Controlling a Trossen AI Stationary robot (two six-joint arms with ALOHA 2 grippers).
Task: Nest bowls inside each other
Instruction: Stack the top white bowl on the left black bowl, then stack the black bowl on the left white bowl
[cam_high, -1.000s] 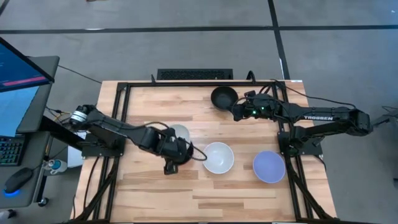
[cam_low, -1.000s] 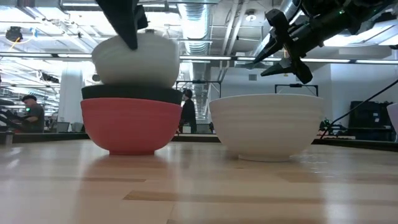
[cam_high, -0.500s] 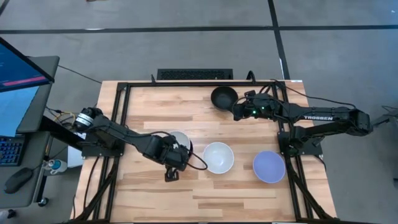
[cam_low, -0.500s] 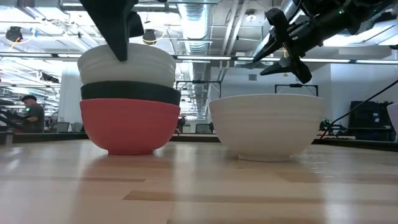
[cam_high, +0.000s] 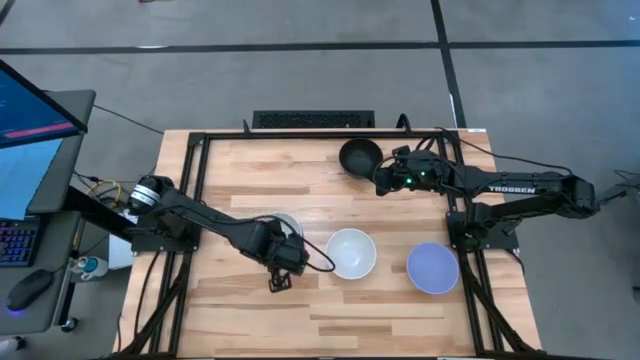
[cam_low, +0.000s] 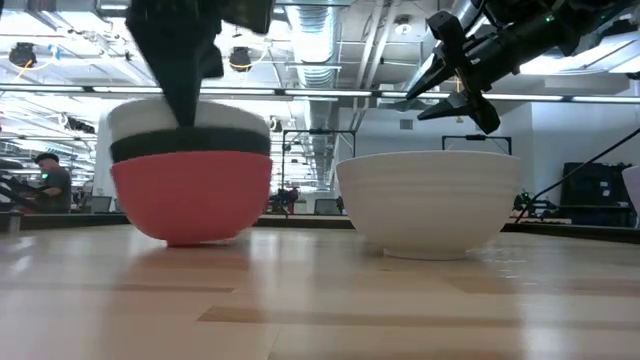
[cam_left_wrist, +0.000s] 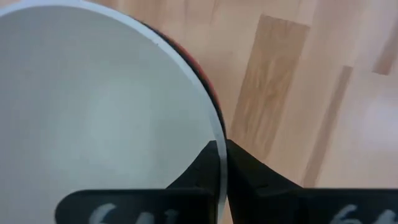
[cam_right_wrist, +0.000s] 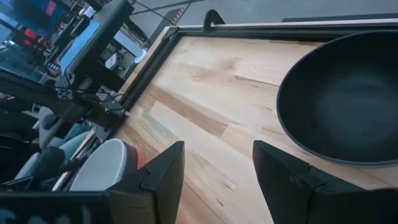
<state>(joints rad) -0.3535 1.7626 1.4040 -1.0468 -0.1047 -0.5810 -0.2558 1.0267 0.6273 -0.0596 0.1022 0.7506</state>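
Note:
Three bowls stand nested at the table's middle left: a red bowl (cam_low: 190, 205) at the bottom, a black bowl (cam_low: 190, 146) in it, and a white bowl (cam_left_wrist: 93, 106) on top, also seen as the white bowl (cam_high: 284, 224) from above. My left gripper (cam_left_wrist: 222, 146) is shut on that white bowl. A second white bowl (cam_high: 351, 253) and a lavender-blue bowl (cam_high: 433, 267) rest on their bases near the right. Another black bowl (cam_right_wrist: 348, 99) stands at the far edge. My right gripper (cam_right_wrist: 214, 174) hovers open just beside it, touching nothing. My left gripper pinches the top white bowl's rim (cam_left_wrist: 214, 127) on its near side, one finger inside the bowl and one outside. The fingers (cam_low: 180, 80) come from above, pointing down. The white bowl sits upright in the black bowl, only its upper band showing above it.
A black metal frame (cam_high: 200, 175) runs around the tabletop. Bare wood lies along the near edge and between the stack and the far black bowl. A monitor and keyboard (cam_high: 20, 150) stand off the table's left side. People show far back in the room.
My left gripper has gone down and a little toward the near edge, still shut on the white bowl. The white bowl, first held above the black one, has sunk into it. The whole stack has shifted slightly sideways on the table.

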